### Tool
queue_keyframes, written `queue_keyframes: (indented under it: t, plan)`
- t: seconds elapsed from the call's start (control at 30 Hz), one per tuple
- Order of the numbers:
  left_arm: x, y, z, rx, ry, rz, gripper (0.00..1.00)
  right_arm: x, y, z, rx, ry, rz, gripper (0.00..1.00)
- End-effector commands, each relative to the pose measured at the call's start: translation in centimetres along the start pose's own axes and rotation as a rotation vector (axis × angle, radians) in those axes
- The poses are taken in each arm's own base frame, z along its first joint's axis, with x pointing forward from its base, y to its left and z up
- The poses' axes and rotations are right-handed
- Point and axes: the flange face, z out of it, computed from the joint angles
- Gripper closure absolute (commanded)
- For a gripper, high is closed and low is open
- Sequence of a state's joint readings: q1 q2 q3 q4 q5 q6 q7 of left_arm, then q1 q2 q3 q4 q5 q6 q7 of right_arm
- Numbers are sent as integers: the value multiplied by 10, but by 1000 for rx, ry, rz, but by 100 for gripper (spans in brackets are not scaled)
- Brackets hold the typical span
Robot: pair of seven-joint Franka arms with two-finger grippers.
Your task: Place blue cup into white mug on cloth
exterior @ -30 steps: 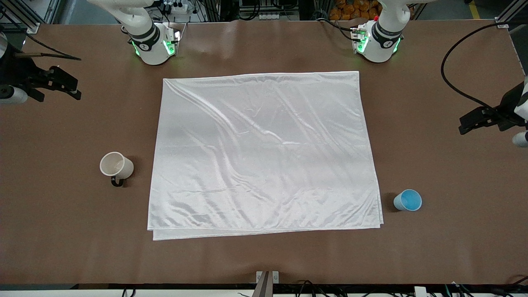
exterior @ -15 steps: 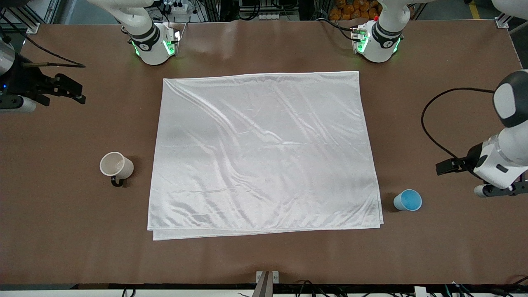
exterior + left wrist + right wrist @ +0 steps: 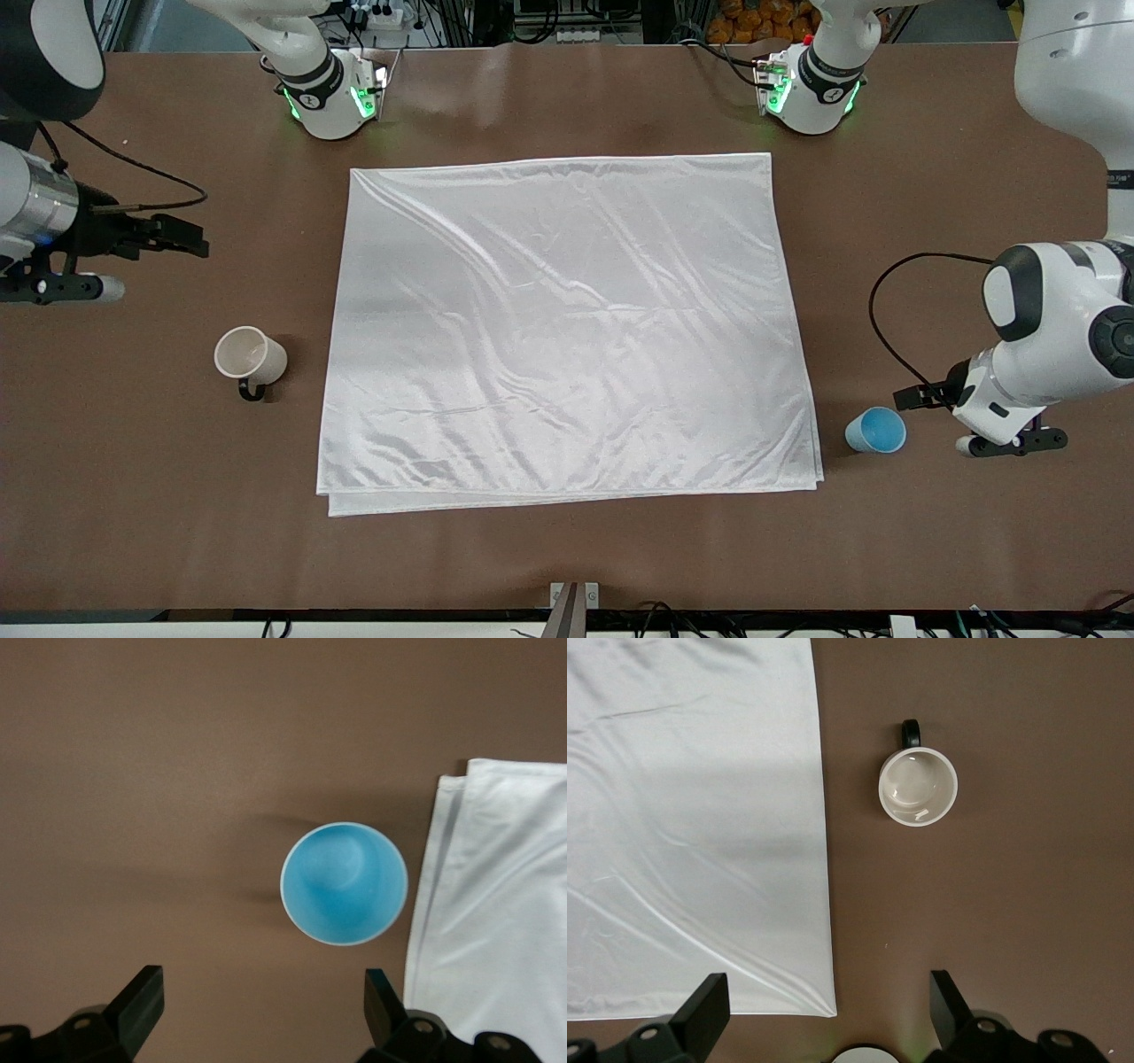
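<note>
Front view is showing the cloth [image 3: 567,332] lying flat in the middle of the brown desk [image 3: 567,558], its folded layers peeking out along the edge nearest the camera, with wide bare desk running all round it. The blue cup [image 3: 875,431] is standing upright on bare desk just beside the cloth's corner at the left arm's end, not touching it. The white mug [image 3: 250,355] is standing upright near the cloth's edge at the right arm's end, a strip of desk showing between them, its black handle pointing toward the camera. The left end effector [image 3: 921,395] is hovering just beside the blue cup; in the left wrist view its fingers [image 3: 142,997] are spread wide with the cup [image 3: 345,883] lying ahead of them and nothing between them. The right end effector [image 3: 182,237] is hanging over bare desk at its own end, well apart from the mug; the right wrist view is showing its fingers [image 3: 704,1003] spread wide and empty, the mug [image 3: 918,787] and the cloth's edge [image 3: 700,824] below. Both arms are being cut off by the frame edges. No readable writing is appearing anywhere.
</note>
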State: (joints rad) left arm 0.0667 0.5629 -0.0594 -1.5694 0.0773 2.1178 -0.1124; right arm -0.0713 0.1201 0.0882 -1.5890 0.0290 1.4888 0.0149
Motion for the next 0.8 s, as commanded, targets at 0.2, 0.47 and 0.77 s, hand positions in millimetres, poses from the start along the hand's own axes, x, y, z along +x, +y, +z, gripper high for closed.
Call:
queue_keyframes:
  t: [0.2,0.47,0.77]
  plan:
    - [16,-2,40,24,36,32,0,54,31,72,10,-70,20,0]
    - [18,-1,57,21,42,34,0,81,25,102,-73,-43,-32,0]
    - [22,1,76,15,77,39,24,112,38,141,-91,0,-64,0]
